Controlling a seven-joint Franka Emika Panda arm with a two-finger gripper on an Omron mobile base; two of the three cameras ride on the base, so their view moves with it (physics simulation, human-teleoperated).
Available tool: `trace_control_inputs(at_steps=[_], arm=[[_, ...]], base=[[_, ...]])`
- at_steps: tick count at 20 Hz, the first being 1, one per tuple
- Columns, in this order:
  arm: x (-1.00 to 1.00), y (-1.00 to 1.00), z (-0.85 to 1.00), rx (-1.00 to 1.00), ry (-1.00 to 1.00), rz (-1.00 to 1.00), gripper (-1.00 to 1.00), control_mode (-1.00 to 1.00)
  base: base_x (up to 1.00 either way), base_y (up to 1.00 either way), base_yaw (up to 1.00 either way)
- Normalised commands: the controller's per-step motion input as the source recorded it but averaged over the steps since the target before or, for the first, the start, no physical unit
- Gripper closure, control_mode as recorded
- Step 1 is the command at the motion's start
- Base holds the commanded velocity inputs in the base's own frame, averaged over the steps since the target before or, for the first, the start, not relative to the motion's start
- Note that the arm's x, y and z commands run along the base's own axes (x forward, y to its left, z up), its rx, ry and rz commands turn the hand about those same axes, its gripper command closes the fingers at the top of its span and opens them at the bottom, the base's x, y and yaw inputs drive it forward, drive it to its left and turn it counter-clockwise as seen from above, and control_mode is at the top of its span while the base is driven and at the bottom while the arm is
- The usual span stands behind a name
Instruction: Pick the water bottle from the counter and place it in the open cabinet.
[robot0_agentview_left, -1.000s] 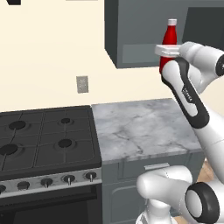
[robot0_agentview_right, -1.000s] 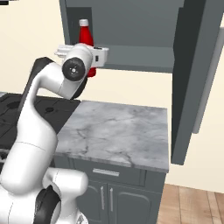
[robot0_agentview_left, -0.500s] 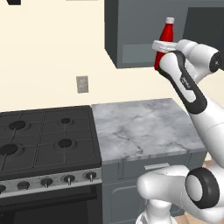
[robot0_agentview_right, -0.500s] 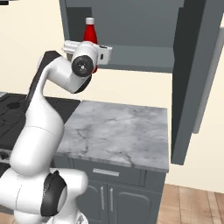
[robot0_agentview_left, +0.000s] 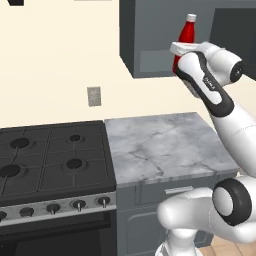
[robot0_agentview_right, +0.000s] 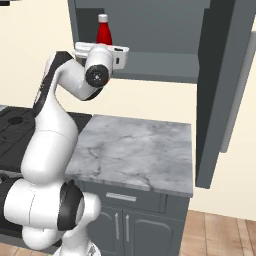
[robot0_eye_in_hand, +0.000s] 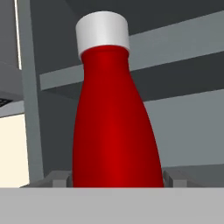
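The red water bottle (robot0_agentview_left: 186, 36) with its white cap stands upright in my gripper (robot0_agentview_left: 181, 54), which is shut on its lower body. It is held high, right at the front of the open cabinet (robot0_agentview_left: 150, 35). From the right, the water bottle (robot0_agentview_right: 103, 34) rises above my gripper (robot0_agentview_right: 101, 50), at the left end of the open cabinet (robot0_agentview_right: 160, 67), just above its bottom shelf. In the hand view the water bottle (robot0_eye_in_hand: 116, 127) stands between my gripper's (robot0_eye_in_hand: 116, 180) fingertips (robot0_eye_in_hand: 56, 177), with grey shelves behind. The counter is out of view there.
A marble top (robot0_agentview_left: 160, 145) lies below the cabinet, beside a black stove (robot0_agentview_left: 50, 160). The cabinet's open door (robot0_agentview_right: 220, 90) hangs out to the right of the opening. A wall outlet (robot0_agentview_left: 93, 96) sits above the stove.
My gripper has carried the bottle a little higher and closer to the cabinet opening, and the wrist has turned slightly. The bottle has stayed upright in the grip.
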Motion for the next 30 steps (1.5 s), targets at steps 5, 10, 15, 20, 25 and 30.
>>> trace_control_inputs(at_steps=[5,10,15,20,25,30], arm=[[0.27,-0.03,0.01,-0.1,-0.08,0.0,1.0,-1.0],[0.21,-0.09,0.0,-0.12,-0.01,0.0,1.0,-1.0],[0.2,-0.07,0.0,-0.12,0.0,0.0,1.0,-1.0],[0.24,-0.03,0.04,-0.1,0.09,0.0,1.0,-1.0],[0.26,-0.03,0.05,-0.02,0.2,0.0,1.0,-1.0],[0.29,0.0,0.08,0.0,0.23,0.0,1.0,-1.0]], base=[[0.0,0.0,0.0],[0.0,0.0,0.0],[0.0,0.0,0.0],[0.0,0.0,0.0],[0.0,0.0,0.0],[0.0,0.0,0.0]])
